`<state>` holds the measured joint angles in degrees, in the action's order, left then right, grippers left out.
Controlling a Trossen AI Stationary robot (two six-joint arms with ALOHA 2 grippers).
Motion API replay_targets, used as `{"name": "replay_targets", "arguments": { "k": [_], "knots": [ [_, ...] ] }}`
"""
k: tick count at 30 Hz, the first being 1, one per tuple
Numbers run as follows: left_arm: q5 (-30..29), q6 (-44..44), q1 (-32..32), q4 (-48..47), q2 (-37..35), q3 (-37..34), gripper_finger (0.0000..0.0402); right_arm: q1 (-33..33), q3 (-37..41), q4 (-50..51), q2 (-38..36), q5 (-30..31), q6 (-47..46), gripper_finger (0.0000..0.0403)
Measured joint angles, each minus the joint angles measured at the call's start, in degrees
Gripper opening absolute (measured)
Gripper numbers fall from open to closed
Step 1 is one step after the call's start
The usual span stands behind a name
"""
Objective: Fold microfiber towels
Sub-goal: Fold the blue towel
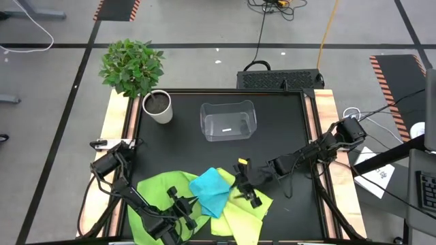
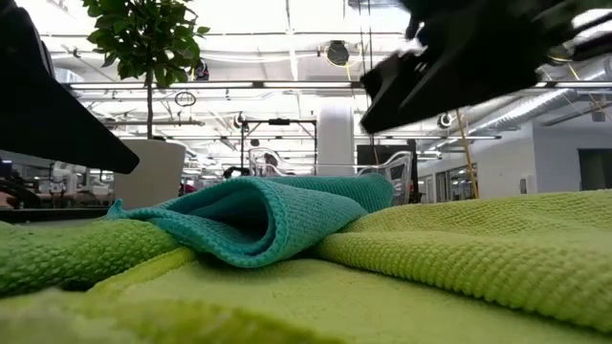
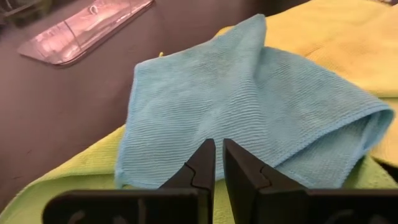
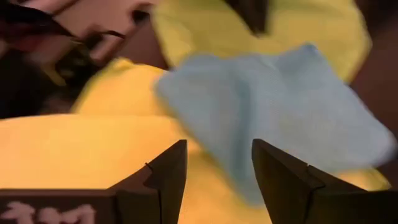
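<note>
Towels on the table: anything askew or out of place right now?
Nothing damaged. The turquoise towel is folded over but skewed, lying across the bright green towel and the pale yellow-green towel, both unfolded and rumpled.

One folded towel [image 1: 210, 191] lies atop two overlapping towels [image 1: 158, 189], bin [image 1: 228, 121] behind.

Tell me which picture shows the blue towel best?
The left wrist view: the blue towel fills it, folded over, with sharp edges. The high view shows it small between the green ones. The low view shows only its folded edge. The right wrist view is blurry.
</note>
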<state>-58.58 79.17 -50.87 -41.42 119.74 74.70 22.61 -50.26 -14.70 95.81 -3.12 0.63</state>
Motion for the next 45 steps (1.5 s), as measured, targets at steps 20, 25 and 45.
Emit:
{"name": "replay_targets", "arguments": {
  "k": [20, 25, 45],
  "knots": [
    [-0.9, -6.5, 0.3, -1.6, 0.0, 0.0, 0.0035, 6.4, -5.4, -23.0, 16.1, 6.3, -12.4, 0.0171],
    [-1.3, -8.0, 1.3, -2.5, 0.0, -0.1, 0.0035, 7.0, -14.0, -13.7, 20.3, 8.5, -13.7, 0.0171],
    [-3.1, -9.0, 3.3, -6.6, 0.0, -0.1, 0.0035, 10.2, -19.8, -5.2, 23.2, 18.0, -20.6, 0.0171]
  ]
}}
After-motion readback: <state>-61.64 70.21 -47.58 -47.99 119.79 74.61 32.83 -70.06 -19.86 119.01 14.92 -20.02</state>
